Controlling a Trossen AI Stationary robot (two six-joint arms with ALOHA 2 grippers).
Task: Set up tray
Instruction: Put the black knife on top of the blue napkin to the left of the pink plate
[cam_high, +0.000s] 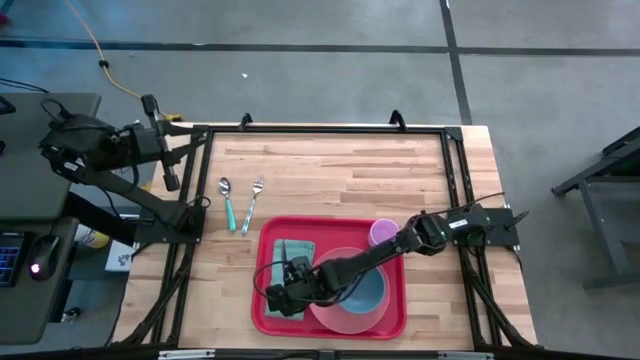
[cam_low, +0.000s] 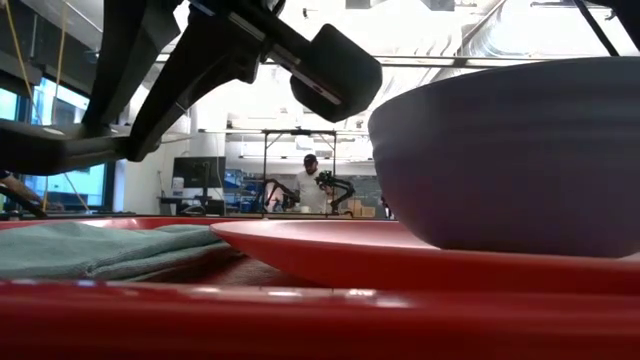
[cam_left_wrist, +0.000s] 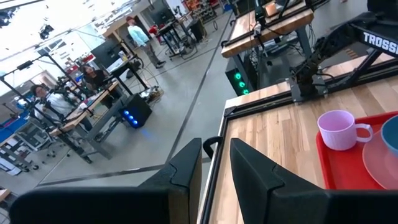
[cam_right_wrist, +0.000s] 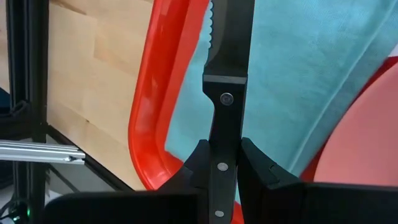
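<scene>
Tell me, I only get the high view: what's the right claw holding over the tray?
Observer: The right claw is shut on a black-handled knife, gripping it by the handle.
Operator: What's under the blade?
Observer: The serrated blade is over the teal napkin, close to the red tray rim.
Operator: And the left claw?
Observer: The left claw is open and empty, at the table's edge.

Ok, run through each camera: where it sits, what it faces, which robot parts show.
High: overhead, straight down; both arms, red tray.
Low: table height, across the tray rim; an arm overhead.
Left wrist: at the table's edge; left gripper, pink mug.
Right wrist: over the teal cloth; right gripper clamping a black knife.
Shared: the tray.
</scene>
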